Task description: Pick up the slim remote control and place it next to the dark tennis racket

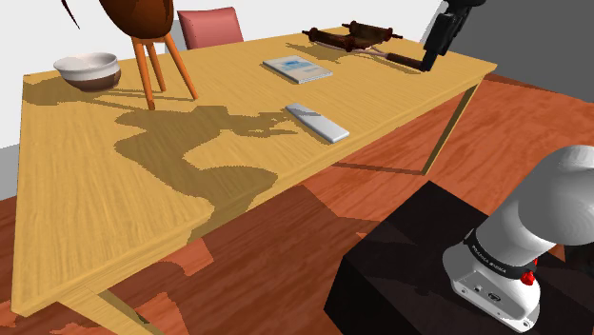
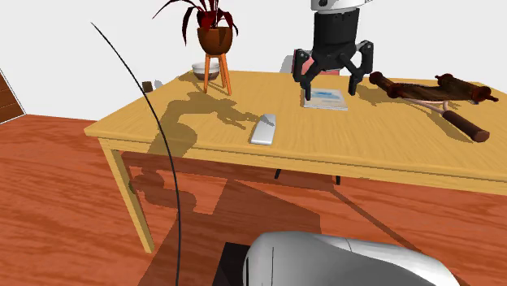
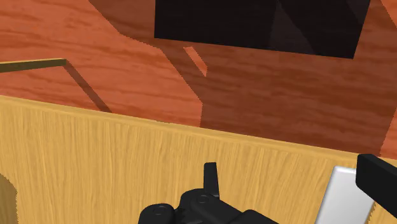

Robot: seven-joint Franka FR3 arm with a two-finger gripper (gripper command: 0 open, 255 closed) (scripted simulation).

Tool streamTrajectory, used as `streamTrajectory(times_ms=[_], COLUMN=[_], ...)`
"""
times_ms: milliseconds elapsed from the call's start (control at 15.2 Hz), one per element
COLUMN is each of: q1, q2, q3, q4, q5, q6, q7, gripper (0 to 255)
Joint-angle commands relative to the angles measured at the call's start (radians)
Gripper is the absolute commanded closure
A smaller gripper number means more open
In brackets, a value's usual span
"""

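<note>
The slim remote is a pale grey bar lying flat near the middle of the wooden table; it also lies at the table's front in the second exterior view. The dark tennis racket lies at the far end of the table, reddish-brown with a long handle. My black gripper hangs open well above the table, to the right of the remote, holding nothing. In the shoulder view the gripper sits at the upper right. In the wrist view the gripper is open, and one end of the remote lies beside one finger.
A flat book lies between remote and racket. A plant on an orange tripod stand and a bowl stand at the far side. A pink chair is behind the table. My black stand is beside the table's edge.
</note>
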Motion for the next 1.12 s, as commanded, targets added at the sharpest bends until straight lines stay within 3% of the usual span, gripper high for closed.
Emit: streamTrajectory(times_ms=[0, 528, 1056], q1=[0.0, 0.003, 0.003], q2=[0.0, 0.23, 0.507], q3=[0.0, 0.098, 0.182], q4=[0.0, 0.033, 0.15], q5=[0.0, 0.072, 0.096], q6=[0.0, 0.158, 0.288], q7=[0.0, 0.169, 0.332], gripper=[0, 0, 0])
